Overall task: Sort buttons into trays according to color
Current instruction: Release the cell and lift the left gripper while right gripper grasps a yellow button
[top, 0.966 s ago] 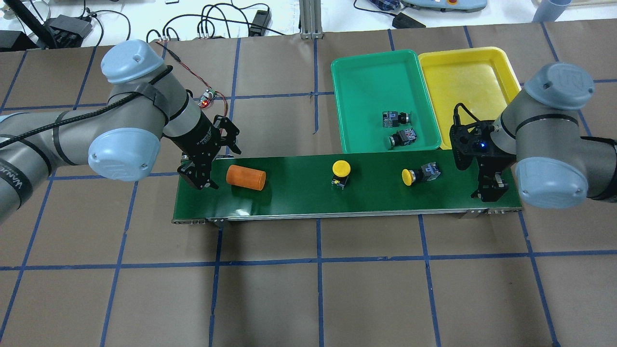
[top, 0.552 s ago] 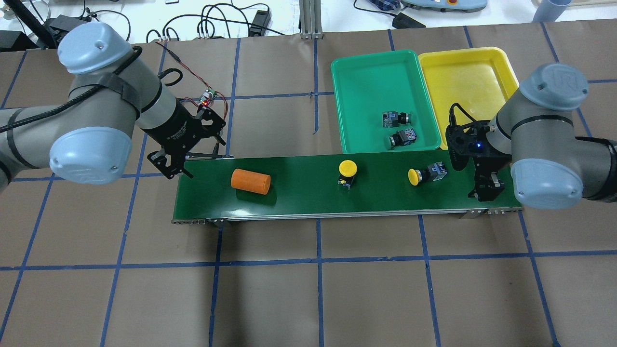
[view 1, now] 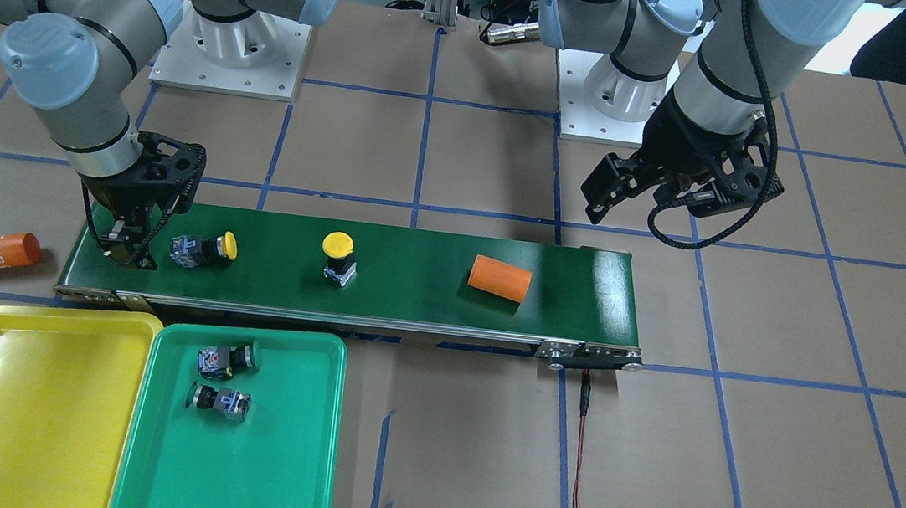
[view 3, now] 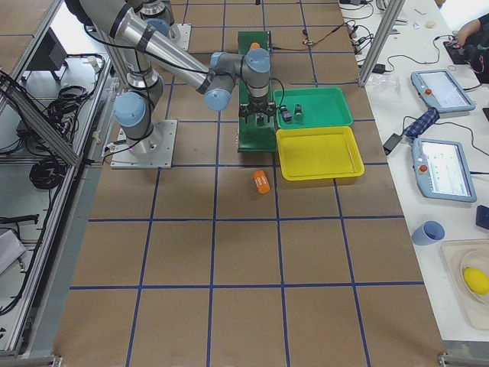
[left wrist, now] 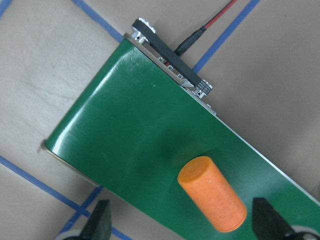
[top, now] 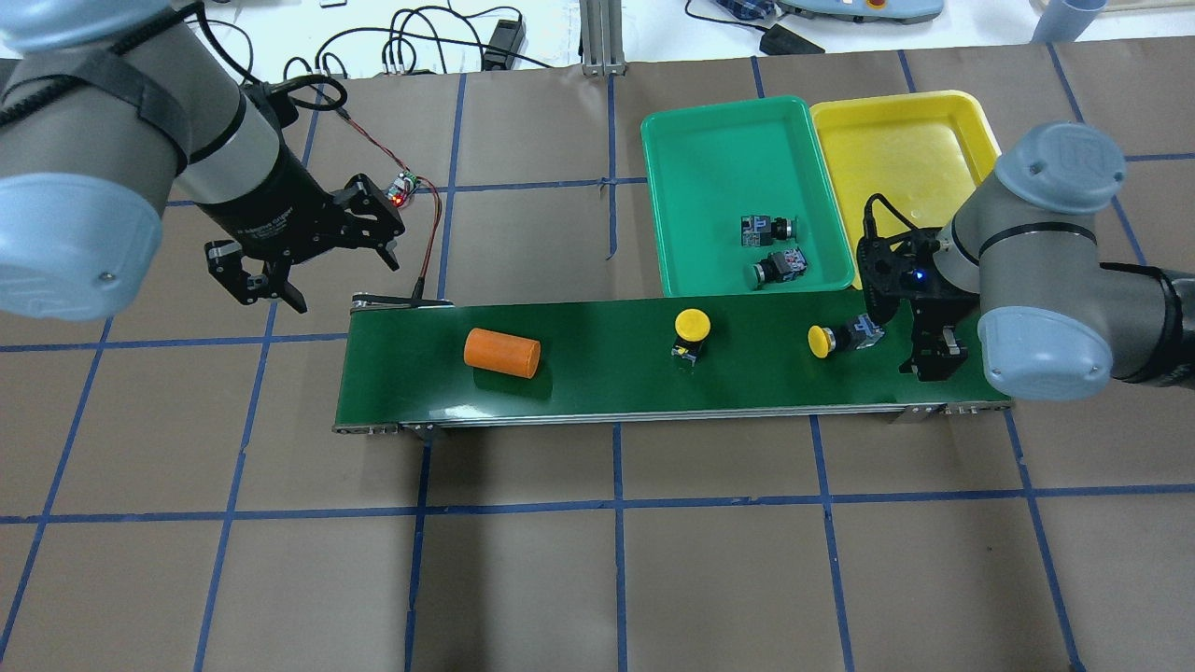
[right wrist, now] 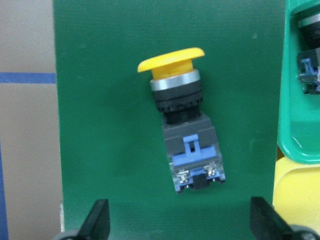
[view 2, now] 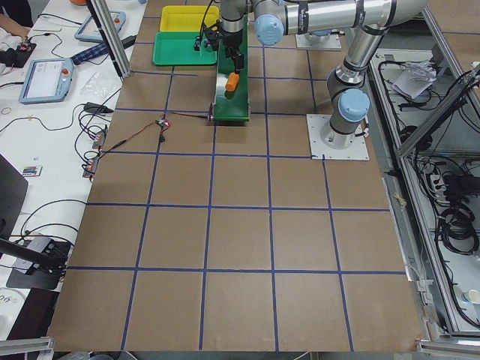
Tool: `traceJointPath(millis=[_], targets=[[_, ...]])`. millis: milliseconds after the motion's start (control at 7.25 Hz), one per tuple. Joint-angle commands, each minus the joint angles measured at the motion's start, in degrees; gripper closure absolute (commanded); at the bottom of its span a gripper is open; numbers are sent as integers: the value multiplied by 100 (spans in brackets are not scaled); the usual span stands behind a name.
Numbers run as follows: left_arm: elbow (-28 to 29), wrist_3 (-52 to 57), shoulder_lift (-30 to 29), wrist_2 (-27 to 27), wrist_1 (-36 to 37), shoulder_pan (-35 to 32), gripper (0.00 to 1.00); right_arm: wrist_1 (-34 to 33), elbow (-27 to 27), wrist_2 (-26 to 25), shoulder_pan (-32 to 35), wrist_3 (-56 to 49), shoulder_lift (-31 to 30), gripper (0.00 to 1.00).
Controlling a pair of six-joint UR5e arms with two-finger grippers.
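Note:
Two yellow buttons ride the belt: one upright (top: 691, 333) at mid-belt, one lying on its side (top: 834, 339) near the right end. In the right wrist view this lying yellow button (right wrist: 182, 130) points its grey body at my open right gripper (right wrist: 181, 220), just ahead of the fingertips. That right gripper (top: 924, 359) hangs low over the belt's right end. Two green buttons (top: 767, 229) (top: 778, 268) lie in the green tray (top: 719, 159). Beside it the yellow tray (top: 901, 149) holds nothing. My left gripper (top: 322, 280) is open and raised, off the belt's left end.
A long dark-green conveyor belt (top: 597, 373) crosses the table in front of the trays. An orange cylinder (top: 502, 353) lies on its left part; another orange cylinder (view 1: 0, 251) lies on the table past the belt's right end. A small circuit board (top: 403, 187) with a red wire sits behind the belt.
My left gripper has pulled up and back off the belt's left end. The orange cylinder and both yellow buttons have drifted right along the belt. My right gripper has edged toward the lying button.

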Motion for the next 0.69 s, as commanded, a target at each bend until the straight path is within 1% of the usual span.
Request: traceJointPath(millis=[0, 138, 276, 414, 552], targets=[[568, 1031, -184, 103, -386, 15, 0, -137, -46, -3, 96, 79, 125, 11], [718, 1611, -290, 173, -343, 15, 0, -164, -46, -3, 96, 87, 177, 17], [928, 1886, -369, 339, -325, 15, 0, -164, -37, -3, 96, 96, 187, 23], [1252, 2080, -500, 350, -421, 15, 0, -164, -46, -12, 96, 96, 195, 57], [1482, 2256, -702, 350, -518, 15, 0, -173, -63, -38, 96, 105, 204, 87]])
